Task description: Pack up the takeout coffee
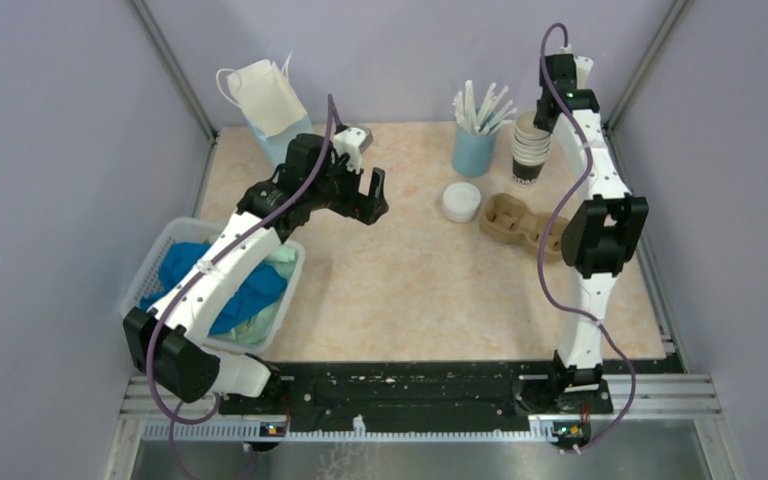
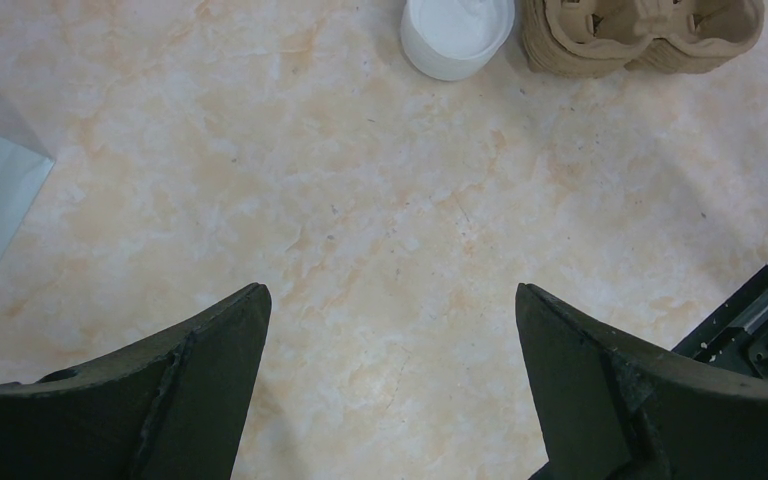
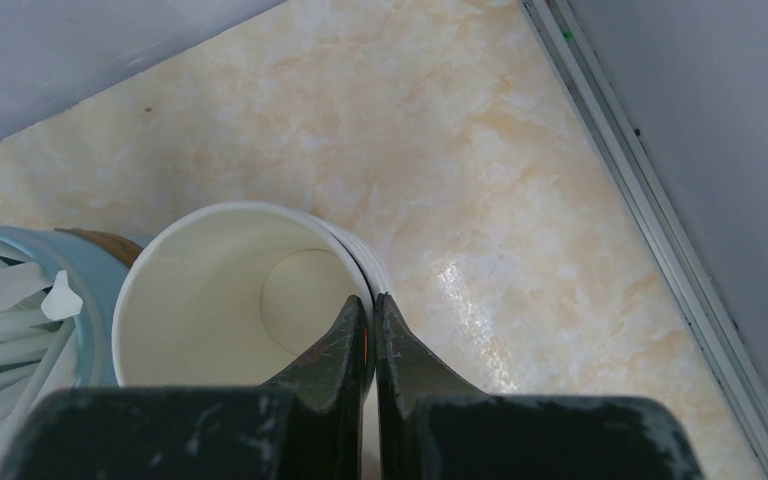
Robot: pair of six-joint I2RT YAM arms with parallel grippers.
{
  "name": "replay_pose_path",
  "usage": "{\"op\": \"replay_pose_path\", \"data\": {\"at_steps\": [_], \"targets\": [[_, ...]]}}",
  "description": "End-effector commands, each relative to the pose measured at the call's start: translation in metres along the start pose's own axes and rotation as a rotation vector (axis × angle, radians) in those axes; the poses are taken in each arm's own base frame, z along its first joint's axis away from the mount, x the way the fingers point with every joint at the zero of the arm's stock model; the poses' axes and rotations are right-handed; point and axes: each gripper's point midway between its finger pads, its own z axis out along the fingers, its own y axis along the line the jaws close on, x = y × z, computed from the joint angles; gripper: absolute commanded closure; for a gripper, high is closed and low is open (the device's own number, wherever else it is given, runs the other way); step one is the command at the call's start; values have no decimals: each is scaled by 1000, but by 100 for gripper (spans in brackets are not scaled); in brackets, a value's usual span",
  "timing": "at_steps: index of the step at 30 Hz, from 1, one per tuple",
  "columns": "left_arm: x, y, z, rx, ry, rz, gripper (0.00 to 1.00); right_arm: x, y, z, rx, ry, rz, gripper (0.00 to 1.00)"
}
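Takeout coffee with a lid cannot be picked out in any view. At lower left, a white lattice plastic basket [image 1: 150, 262] holds crumpled blue and green cloth [image 1: 245, 295]. Mid-frame, the left gripper [image 1: 372, 195] hangs released, jaws wide over the marbled tabletop [image 1: 410, 290]. Beyond sit a round white lid [image 1: 461, 201] and a moulded pulp cup carrier [image 1: 522, 222]. Farthest, a blue tumbler [image 1: 473, 155] holds white sticks [image 1: 482, 105]. Beside it, the right gripper [image 3: 373, 310] is clenched on the rim of the top cup [image 3: 210, 290] of a paper cup stack [image 1: 528, 150]. That cup is white and empty inside.

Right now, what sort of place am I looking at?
Probably a lab robot cell staged as a coffee takeout counter: a stack of dark-and-cream paper cups, a brown moulded-pulp cup carrier and a blue tumbler of white straws stand on a marble-look table.
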Motion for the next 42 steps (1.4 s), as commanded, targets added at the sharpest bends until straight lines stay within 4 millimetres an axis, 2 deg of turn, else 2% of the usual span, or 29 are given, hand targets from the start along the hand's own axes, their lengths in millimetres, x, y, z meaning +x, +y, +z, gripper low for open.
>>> {"op": "replay_pose_path", "data": {"at_steps": [1, 9, 14, 23, 28, 32, 35, 38, 42], "targets": [[-21, -6, -4, 19, -56, 21, 2, -41, -13, -41, -27, -103, 63, 100], [-25, -7, -3, 29, -55, 24, 2, -48, -12, -51, -70, -125, 118, 100], [-27, -10, -6, 36, -62, 20, 2, -54, -20, -61, -92, -142, 168, 100], [-34, -17, -13, 60, -81, -22, 2, -78, -23, -113, -249, -203, 246, 100], [-37, -20, -18, 60, -85, -66, 2, -71, -26, -144, -312, -189, 245, 100], [-38, -23, -27, 58, -89, -119, 2, -44, -19, -168, -432, -147, 205, 100], [-34, -25, -35, 53, -92, -181, 2, -11, 5, -195, -627, -97, 110, 100], [-27, -29, -44, 61, -96, -251, 2, 44, 40, -226, -799, -14, -4, 100], [-12, -33, -53, 61, -88, -346, 2, 132, 85, -264, -930, 80, -178, 100]]}}
